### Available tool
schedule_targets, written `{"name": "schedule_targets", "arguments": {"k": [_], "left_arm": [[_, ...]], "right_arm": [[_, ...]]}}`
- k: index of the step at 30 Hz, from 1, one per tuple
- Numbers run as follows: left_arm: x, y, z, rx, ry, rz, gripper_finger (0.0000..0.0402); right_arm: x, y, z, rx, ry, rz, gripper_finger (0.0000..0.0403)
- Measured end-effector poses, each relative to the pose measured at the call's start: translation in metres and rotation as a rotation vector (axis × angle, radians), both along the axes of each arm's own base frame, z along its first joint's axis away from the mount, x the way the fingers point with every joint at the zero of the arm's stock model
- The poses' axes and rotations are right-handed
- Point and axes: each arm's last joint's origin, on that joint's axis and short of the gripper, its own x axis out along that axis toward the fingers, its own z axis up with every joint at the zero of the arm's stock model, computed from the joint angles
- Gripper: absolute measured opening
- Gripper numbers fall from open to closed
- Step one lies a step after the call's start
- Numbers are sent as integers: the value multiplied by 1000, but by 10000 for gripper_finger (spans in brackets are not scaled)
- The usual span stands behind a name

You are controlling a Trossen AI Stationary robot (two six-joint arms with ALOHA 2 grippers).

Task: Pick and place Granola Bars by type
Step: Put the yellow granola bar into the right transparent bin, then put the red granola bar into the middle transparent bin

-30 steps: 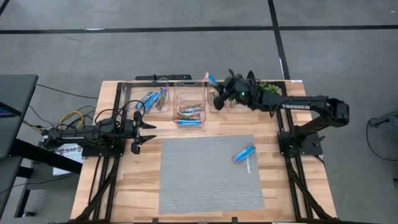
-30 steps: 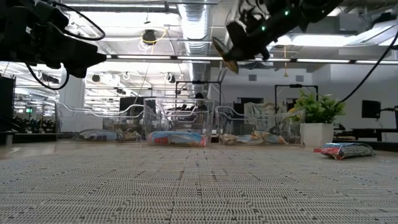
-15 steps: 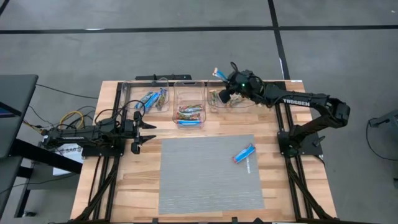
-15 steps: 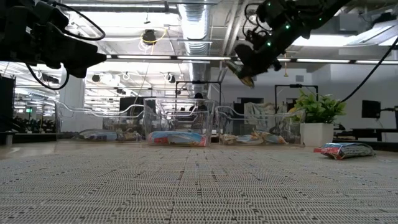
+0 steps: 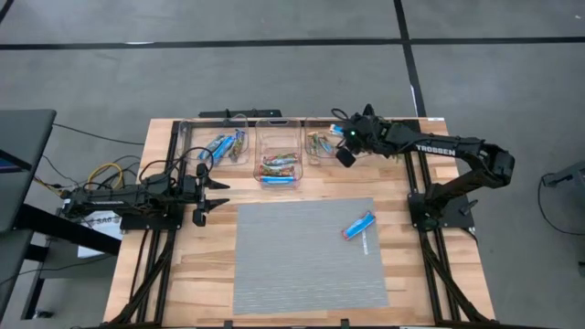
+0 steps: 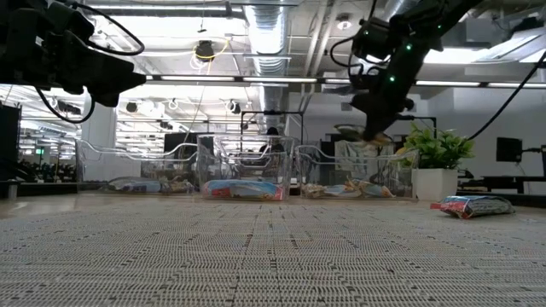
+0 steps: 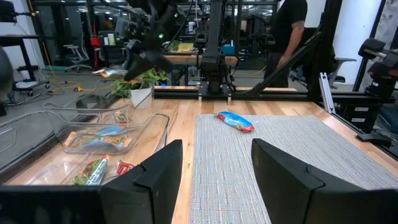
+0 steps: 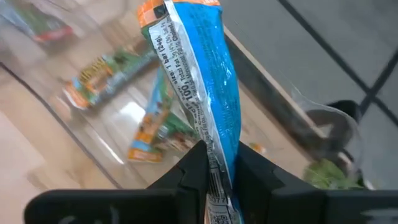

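My right gripper [image 5: 341, 139] hangs over the clear right bin [image 5: 322, 153] at the table's far edge, shut on a blue granola bar with an orange end [image 8: 205, 81]. That bin holds multicoloured bars [image 8: 111, 76]. The middle bin [image 5: 279, 179] and the left bin [image 5: 203, 139] hold more bars. One blue bar with red ends [image 5: 358, 225] lies flat on the grey mat [image 5: 302, 265]; it also shows in the low view [image 6: 472, 205]. My left gripper [image 7: 214, 168] waits open at the table's left side [image 5: 201, 189]. My right gripper pinches the blue bar between its two fingers [image 8: 193, 163] near its end away from the orange one [image 8: 214, 163]. The fingers lie along the bar, which juts out past them, orange end [image 8: 152, 11] foremost. The bar is lifted clear above the right bin.
A small potted plant [image 6: 433, 158] stands at the far right of the table beside the right bin. Black frame rails run along both table sides [image 5: 430, 247]. Cables lie by the left arm's base [image 5: 105, 174]. A person stands in the room beyond [image 7: 292, 31].
My right gripper has swung toward the table's right and come down from high above the bins to just over the right bin, tipping downward as it went. The blue bar stayed pinched in it and travelled along.
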Motion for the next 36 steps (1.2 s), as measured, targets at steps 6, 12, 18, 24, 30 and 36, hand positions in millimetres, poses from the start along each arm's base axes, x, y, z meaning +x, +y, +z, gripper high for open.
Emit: {"name": "schedule_targets", "arguments": {"k": [6,12,18,24,30,36], "left_arm": [[0,0,0,0,0,0,185],[0,0,0,0,0,0,185],[0,0,0,0,0,-1,185],[0,0,0,0,0,0,185],[0,0,0,0,0,-1,185],[0,0,0,0,0,0,185]], "right_arm": [[-2,0,-1,-18,55,40,98],[-2,1,-1,-14,61,41,163],[-1,3,2,-4,37,57,201],[11,10,30,-27,-270,116,212],[24,31,66,-54,-593,320,208],[29,52,82,-32,-737,489,203]]}}
